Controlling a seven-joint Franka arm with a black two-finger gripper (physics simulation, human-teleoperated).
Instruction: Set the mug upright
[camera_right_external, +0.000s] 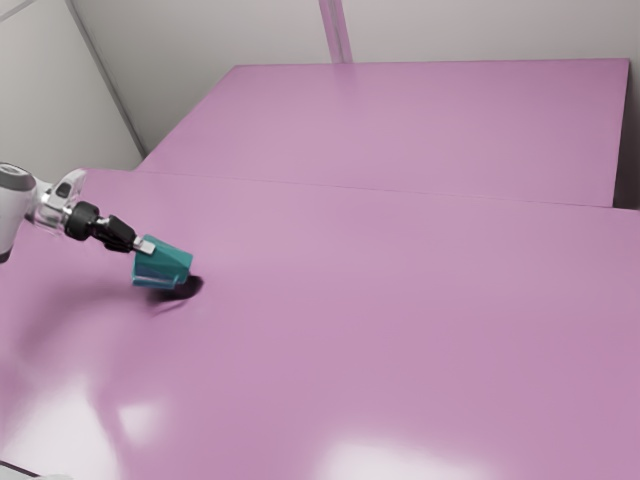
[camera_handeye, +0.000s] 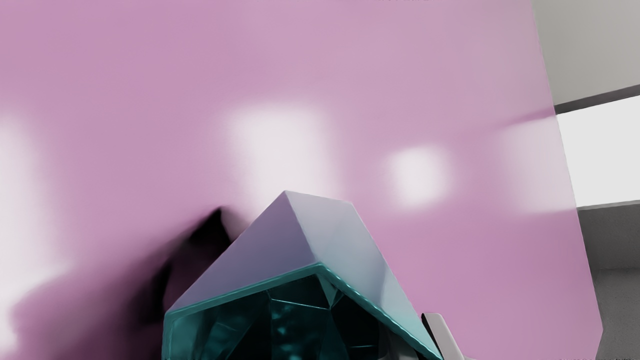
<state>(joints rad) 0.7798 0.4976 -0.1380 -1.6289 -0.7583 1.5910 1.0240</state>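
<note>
Our gripper (camera_right_external: 147, 246) pinches the teal mug (camera_right_external: 164, 265) by its wall, tilted at the desk's (camera_right_external: 400, 300) left in the exterior view; we should rotate slowly, base down, releasing only once it sits flat.

Glossy and smooth on the pink table (camera_right_external: 400, 300), with blurred white reflections; satiny outside and glass-like inside on the teal mug (camera_handeye: 250, 272); smooth plastic by look on the arm (camera_right_external: 12, 205); dark plastic on the gripper (camera_right_external: 146, 245), metal-like on its fingers (camera_handeye: 443, 332); matt on the wall (camera_right_external: 480, 30)
</note>
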